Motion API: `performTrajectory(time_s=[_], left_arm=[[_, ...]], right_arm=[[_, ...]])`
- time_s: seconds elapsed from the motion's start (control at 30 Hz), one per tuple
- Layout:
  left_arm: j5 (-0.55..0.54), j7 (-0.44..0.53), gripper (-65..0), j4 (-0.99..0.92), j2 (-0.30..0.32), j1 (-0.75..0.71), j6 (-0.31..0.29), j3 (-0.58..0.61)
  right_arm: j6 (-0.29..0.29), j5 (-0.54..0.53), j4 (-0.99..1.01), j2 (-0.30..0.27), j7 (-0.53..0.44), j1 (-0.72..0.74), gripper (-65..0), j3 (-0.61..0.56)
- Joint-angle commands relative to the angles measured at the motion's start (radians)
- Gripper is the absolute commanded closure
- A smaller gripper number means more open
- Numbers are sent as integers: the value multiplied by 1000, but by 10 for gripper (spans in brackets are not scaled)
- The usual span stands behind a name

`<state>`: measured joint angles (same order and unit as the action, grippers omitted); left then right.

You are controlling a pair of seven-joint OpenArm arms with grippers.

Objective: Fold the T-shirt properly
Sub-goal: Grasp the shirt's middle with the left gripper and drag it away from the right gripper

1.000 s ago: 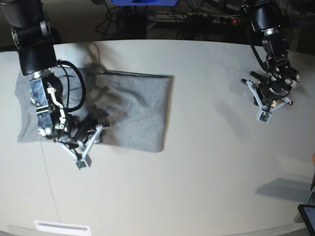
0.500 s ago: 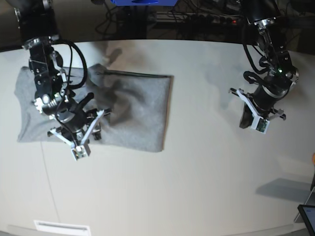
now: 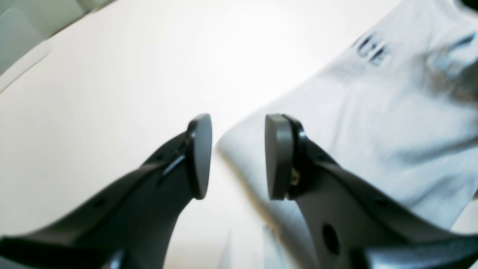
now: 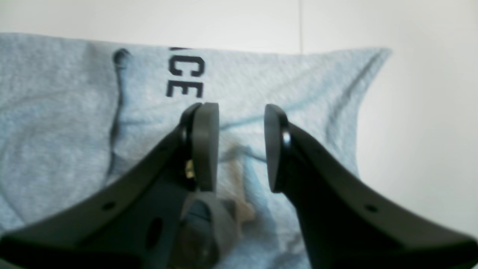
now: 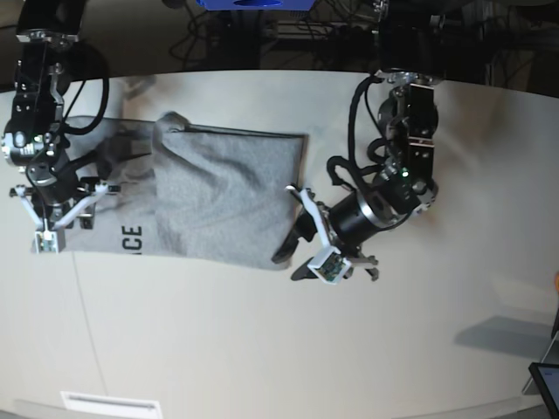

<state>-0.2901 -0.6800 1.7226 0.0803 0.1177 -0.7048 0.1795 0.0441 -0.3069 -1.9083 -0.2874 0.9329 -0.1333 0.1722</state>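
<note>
Grey T-shirt (image 5: 218,196) on white table (image 5: 262,349), dark cables (image 5: 306,35) behind

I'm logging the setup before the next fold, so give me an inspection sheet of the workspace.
Surface: pale table, bare in front.
Job's things: grey T-shirt partly folded, black letters showing at its left end.
Clutter: dark device at the table's right edge.
Grippers: left claw open over the shirt's corner; right claw open above the shirt's lettered end.
Cables: black leads behind the table.
Surroundings: dark, little visible.
</note>
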Motion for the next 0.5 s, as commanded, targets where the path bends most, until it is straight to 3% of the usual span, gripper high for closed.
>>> performTrajectory(time_s=[0.0,0.1,0.3,0.47], left_arm=[[-13,23,-235,-17,-21,24,7,16],[-13,24,-235,-97,-50,50,7,85],[-7,26,-235,-172,-52,53,7,196],[183,36,-233,-273,-89,49,7,216]], right_arm=[[1,1,-17,-11,-19,-2,-202,16],[3,1,-17,-11,-22,-27,-202,39],[3,1,-15,-11,-88,-87,-202,43],[3,-2,-13,-9,-90,-98,-202,42]])
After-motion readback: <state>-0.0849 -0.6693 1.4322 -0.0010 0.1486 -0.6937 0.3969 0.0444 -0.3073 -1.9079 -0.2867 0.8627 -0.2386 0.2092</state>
